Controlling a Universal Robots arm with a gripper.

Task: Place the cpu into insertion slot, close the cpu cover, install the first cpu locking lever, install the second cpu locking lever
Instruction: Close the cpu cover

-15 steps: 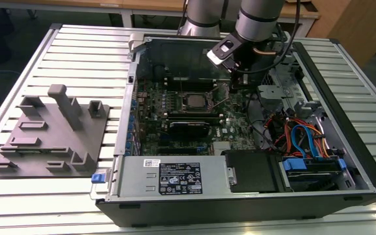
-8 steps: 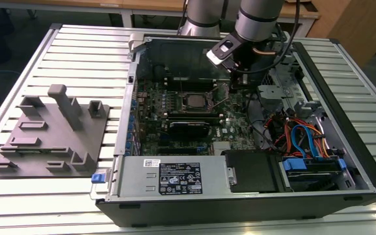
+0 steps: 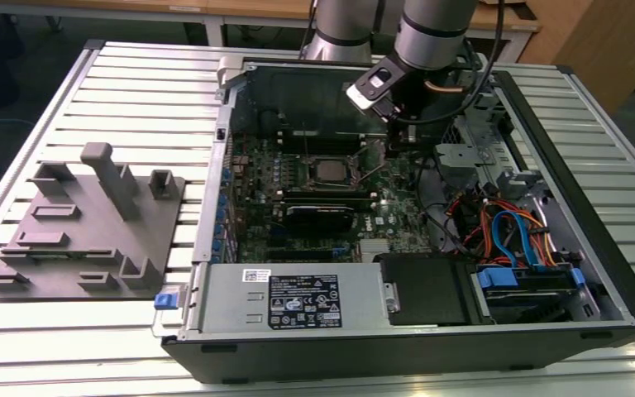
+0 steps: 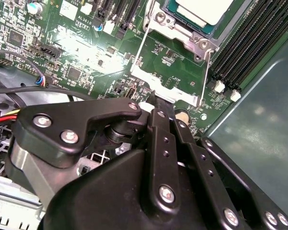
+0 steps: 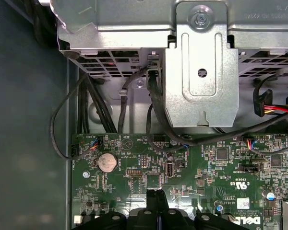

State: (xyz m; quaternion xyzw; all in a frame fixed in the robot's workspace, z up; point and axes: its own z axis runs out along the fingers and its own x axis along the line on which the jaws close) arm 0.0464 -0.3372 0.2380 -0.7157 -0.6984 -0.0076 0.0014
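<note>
The gripper [image 4: 152, 101] is hanging with its fingers pressed together, and nothing is pinched, by the cpu cover [image 4: 165, 85] — the cpu [image 4: 201, 9] is sitting in the insertion slot [image 4: 198, 42].

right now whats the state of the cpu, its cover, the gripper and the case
cpu: seated in the insertion slot, top bare
cpu cover: standing open, not over the cpu
gripper: shut, holding nothing, tips at the cover's free edge
computer case: lying flat, side open
</note>
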